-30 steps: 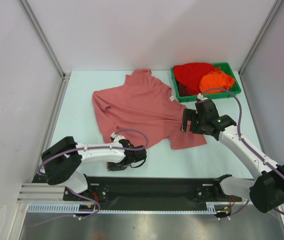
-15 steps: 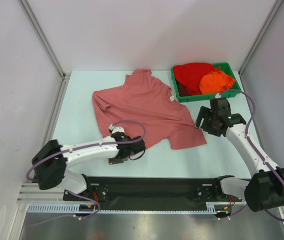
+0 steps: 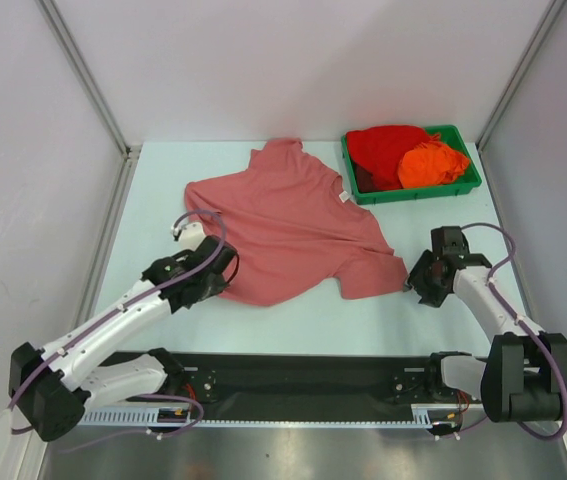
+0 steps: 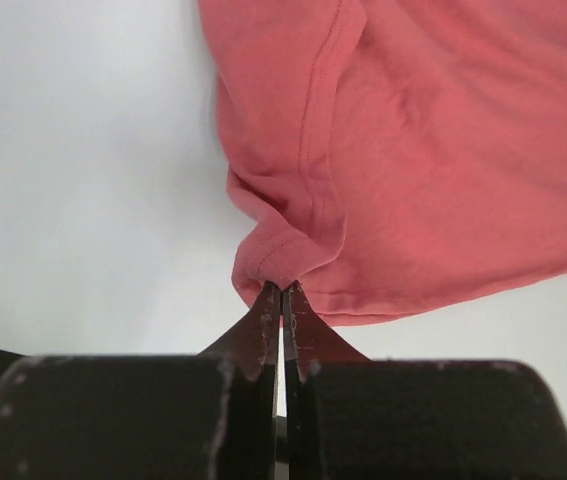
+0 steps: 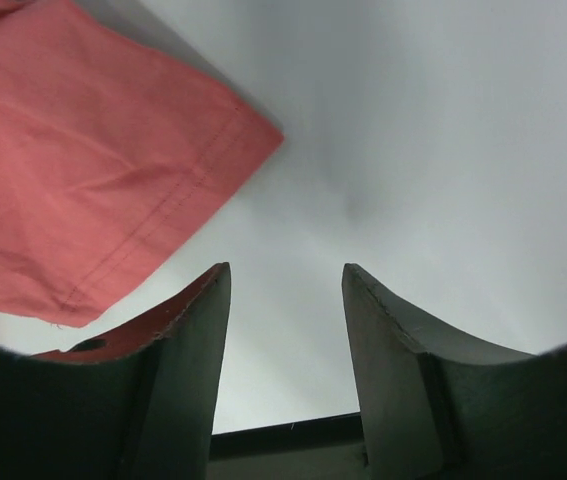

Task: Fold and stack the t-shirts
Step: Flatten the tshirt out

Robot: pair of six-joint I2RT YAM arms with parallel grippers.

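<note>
Where everything lies, table [image 3: 293,315]: one pale surface, carrying a spread shirt at centre and a tray at far right.
Salmon t-shirt [image 3: 283,225]: one, lying open and unfolded mid-table, collar to the right, toward the tray. Over the last second its near-left corner has been lifted and carried toward the far side.
Green tray [image 3: 413,194]: one, at the far right, just beyond the salmon t-shirt's collar.
Red t-shirt [image 3: 383,150]: one, bunched in the tray's left part.
Orange t-shirt [image 3: 431,165]: one, bunched in the tray's right part, lying against the red one.
Left gripper [image 4: 281,292]: jaws pressed together on a pucker of the salmon hem at the near-left corner. A second ago it sat at that same corner with its jaws apart.
Right gripper [image 5: 285,272]: jaws apart with only bare table between them. It has come down and is closing near the shirt's near-right corner.
Meaning for the task: this looks like flattening before the first fold. No fold is made and no stack begun.
Count: three t-shirts, one tray, two grippers.
</note>
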